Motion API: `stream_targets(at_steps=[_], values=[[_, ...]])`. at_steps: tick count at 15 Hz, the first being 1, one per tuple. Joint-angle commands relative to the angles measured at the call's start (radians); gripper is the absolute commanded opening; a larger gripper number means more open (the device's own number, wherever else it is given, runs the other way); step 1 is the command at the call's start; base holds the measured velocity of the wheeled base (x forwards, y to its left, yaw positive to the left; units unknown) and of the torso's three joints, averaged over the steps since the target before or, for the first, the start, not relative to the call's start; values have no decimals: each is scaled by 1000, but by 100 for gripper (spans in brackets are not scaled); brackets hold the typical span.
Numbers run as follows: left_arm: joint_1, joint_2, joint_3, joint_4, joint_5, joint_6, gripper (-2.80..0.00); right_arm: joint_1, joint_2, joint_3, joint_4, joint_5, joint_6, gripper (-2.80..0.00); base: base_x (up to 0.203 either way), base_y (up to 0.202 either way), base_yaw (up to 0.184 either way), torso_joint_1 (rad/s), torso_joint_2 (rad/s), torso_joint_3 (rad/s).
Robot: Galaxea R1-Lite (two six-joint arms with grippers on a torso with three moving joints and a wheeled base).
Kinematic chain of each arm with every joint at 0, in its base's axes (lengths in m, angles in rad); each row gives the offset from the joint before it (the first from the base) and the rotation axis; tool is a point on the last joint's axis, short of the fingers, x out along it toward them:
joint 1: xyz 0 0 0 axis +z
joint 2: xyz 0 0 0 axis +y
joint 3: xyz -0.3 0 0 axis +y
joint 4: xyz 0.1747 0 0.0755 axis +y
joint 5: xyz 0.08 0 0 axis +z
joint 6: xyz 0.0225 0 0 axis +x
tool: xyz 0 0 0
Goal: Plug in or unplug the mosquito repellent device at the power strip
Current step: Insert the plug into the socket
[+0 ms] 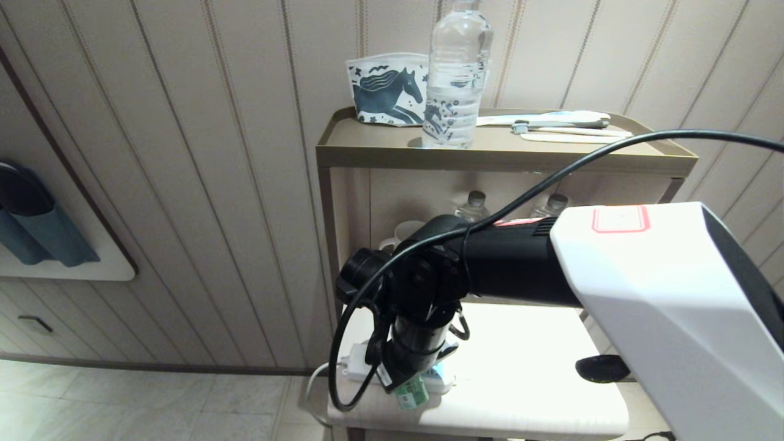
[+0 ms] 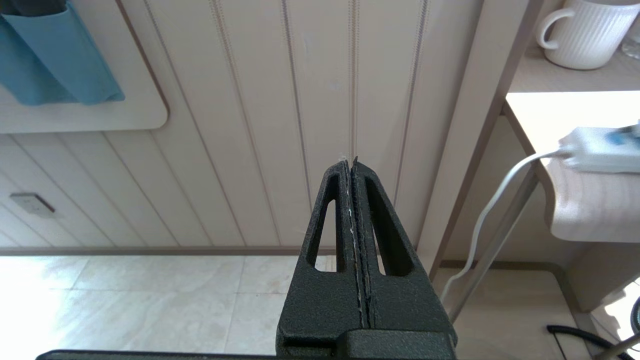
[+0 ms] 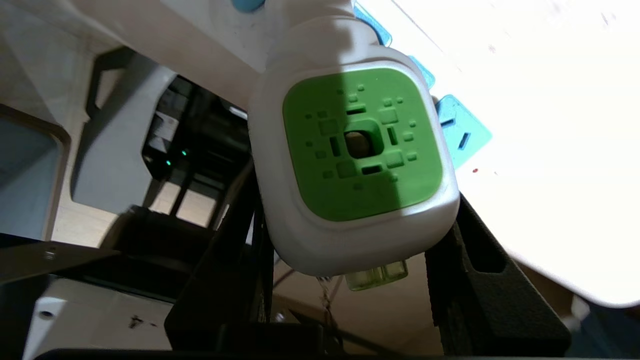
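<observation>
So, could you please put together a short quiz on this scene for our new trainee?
1. True or false: the right tool grips the mosquito repellent device by its white-and-green head.
2. What stands on the cabinet's top tray beside the horse-print pouch? A) a mug B) a clear water bottle C) a kettle
3. Fill in: the left tool, away from the power strip, has its fingers pressed ____.

Key: 1 true; 2 B; 3 together (shut).
</observation>
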Motion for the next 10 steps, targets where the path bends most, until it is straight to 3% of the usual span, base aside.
stream_targets(at_steps=[1, 10], values=[[0, 0, 0, 0, 0, 0, -280, -28, -17, 3, 53, -4, 5, -280, 0, 0, 0, 0, 0, 0], [0, 0, 0, 0, 0, 0, -280, -116, -128, 173, 55, -3, 5, -280, 0, 0, 0, 0, 0, 0]])
